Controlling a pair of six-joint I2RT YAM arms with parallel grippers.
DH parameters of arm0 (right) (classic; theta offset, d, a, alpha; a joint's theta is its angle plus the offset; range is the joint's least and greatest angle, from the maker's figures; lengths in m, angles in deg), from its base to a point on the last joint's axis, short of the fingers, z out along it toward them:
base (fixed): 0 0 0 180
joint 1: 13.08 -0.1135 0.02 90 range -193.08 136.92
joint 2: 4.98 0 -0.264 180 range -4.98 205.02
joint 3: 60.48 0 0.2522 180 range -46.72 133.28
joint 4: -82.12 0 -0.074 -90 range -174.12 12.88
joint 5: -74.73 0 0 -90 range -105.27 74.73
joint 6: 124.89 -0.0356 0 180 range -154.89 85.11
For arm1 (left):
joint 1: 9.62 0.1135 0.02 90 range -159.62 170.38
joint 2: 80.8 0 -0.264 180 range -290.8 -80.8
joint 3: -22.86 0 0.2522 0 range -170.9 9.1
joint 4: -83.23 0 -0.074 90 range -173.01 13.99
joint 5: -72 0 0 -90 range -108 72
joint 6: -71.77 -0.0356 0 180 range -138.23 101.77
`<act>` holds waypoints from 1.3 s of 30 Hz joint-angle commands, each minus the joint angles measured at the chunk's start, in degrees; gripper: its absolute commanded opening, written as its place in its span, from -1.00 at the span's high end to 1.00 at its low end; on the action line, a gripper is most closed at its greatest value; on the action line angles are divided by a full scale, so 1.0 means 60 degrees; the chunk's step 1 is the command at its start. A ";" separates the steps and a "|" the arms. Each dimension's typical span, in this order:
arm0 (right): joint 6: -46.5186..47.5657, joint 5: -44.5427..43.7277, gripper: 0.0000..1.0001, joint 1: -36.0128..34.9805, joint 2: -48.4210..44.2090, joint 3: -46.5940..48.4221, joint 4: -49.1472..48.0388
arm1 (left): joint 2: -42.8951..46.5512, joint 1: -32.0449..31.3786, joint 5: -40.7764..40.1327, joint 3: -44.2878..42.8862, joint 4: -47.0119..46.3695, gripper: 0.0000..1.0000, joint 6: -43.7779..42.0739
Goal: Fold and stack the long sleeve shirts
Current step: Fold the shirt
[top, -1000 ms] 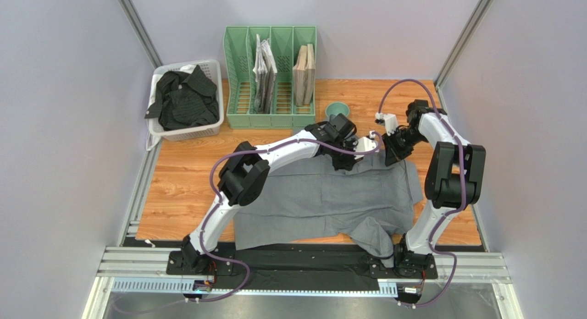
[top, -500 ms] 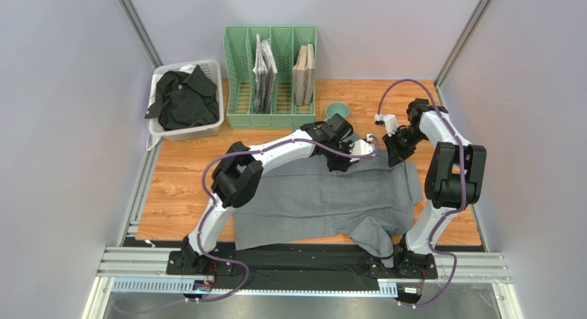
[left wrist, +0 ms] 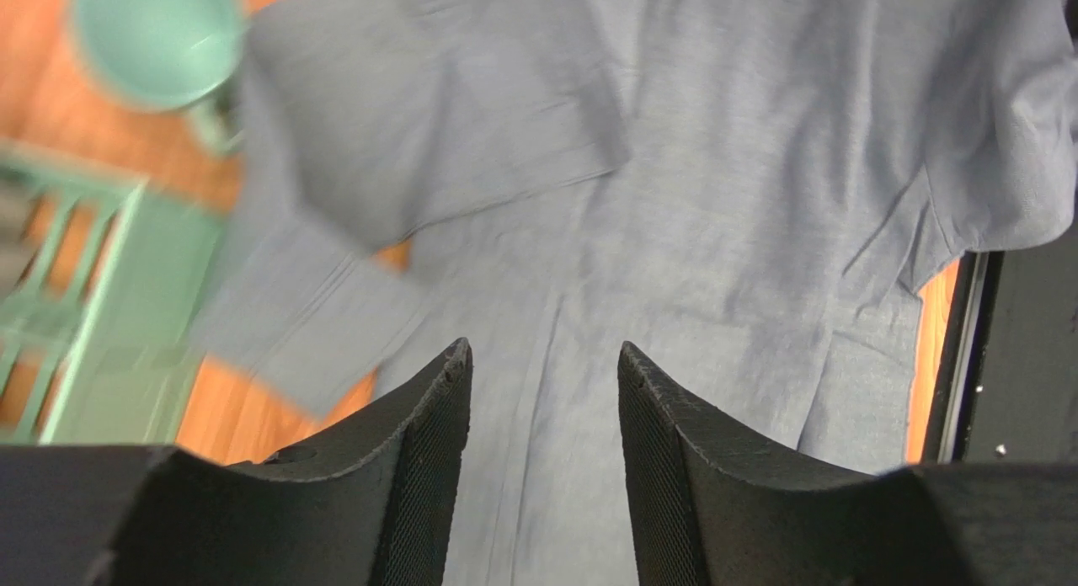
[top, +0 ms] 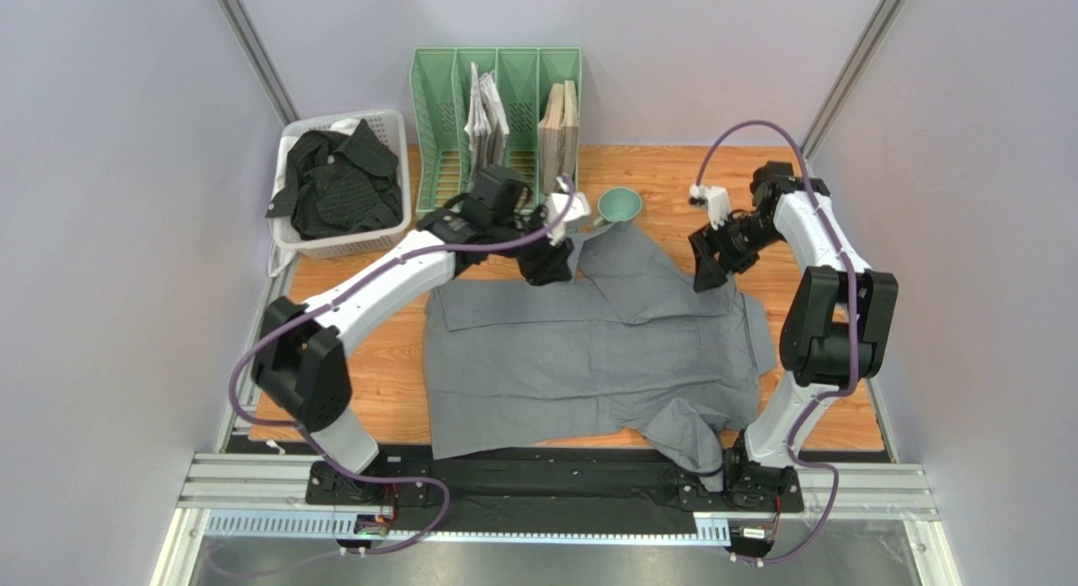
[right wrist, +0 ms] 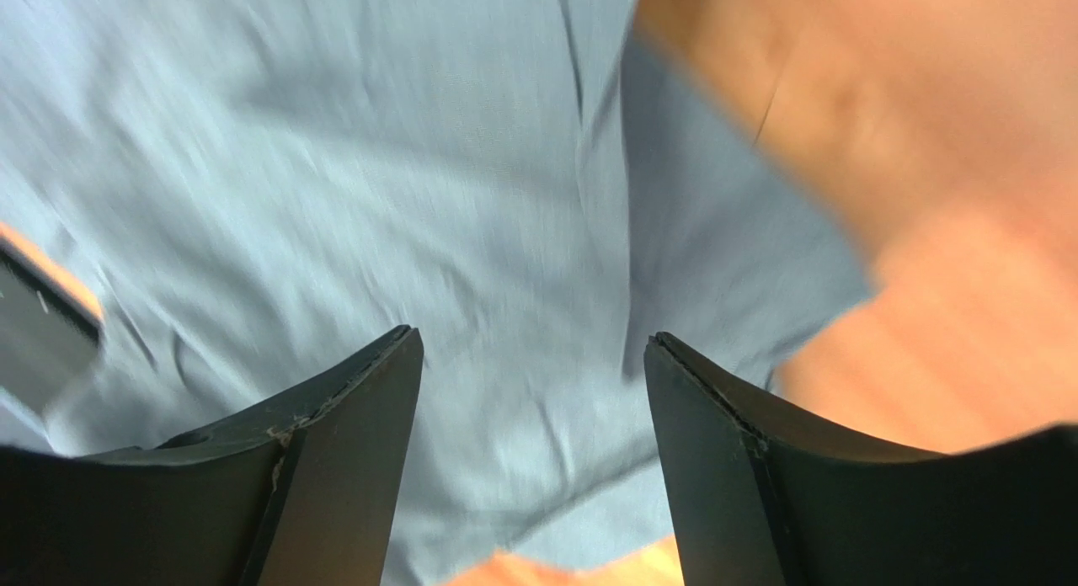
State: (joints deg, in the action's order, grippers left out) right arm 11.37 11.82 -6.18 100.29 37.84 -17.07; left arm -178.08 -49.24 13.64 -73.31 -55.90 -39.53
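The mid-grey long sleeve shirt (top: 582, 359) lies spread on the wooden table (top: 453, 318) beneath both sets of fingers. Its long axis runs left to right, a folded flap lies between the two grippers, and one sleeve trails over the table edge well nearward of the right fingers; which end is the collar cannot be told. The black striped shirt (top: 335, 182) lies crumpled in a white basket (top: 344, 246), well left of the left gripper (top: 547, 263), which, like the right gripper (top: 704, 273), hangs over the grey shirt's far edge, fingers apart and holding nothing.
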 commanded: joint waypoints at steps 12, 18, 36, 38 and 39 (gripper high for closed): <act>-0.7206 0.1213 -0.72 -0.3814 -0.0715 -0.0932 -0.7082 | 0.4198 0.2530 0.0500 0.2805 -0.1324 -0.19 0.3767; -0.9788 0.0013 -0.77 -0.4372 -0.0203 -0.1524 -0.9196 | 0.5430 0.2604 -0.0290 0.3057 -0.1297 -0.40 0.3565; -1.3434 0.2675 1.00 -0.3860 -0.0270 -0.1917 -0.9914 | 0.5972 0.2648 -0.0734 0.3245 -0.0987 -0.57 0.1313; -1.4673 0.3230 1.00 -0.3670 -0.0901 -0.2269 -1.0249 | 0.6249 0.2619 -0.0440 0.3480 -0.1222 -0.78 0.0827; -1.5190 0.3379 1.00 -0.3625 -0.1514 -0.2517 -1.0484 | 0.6367 0.2589 -0.0512 0.3829 -0.1789 -0.82 0.0767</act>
State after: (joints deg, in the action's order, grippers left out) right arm -65.56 23.42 -30.23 103.59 25.79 -74.08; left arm -143.83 -33.59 7.46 -52.78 -60.51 -27.79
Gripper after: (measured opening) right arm 0.010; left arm 0.856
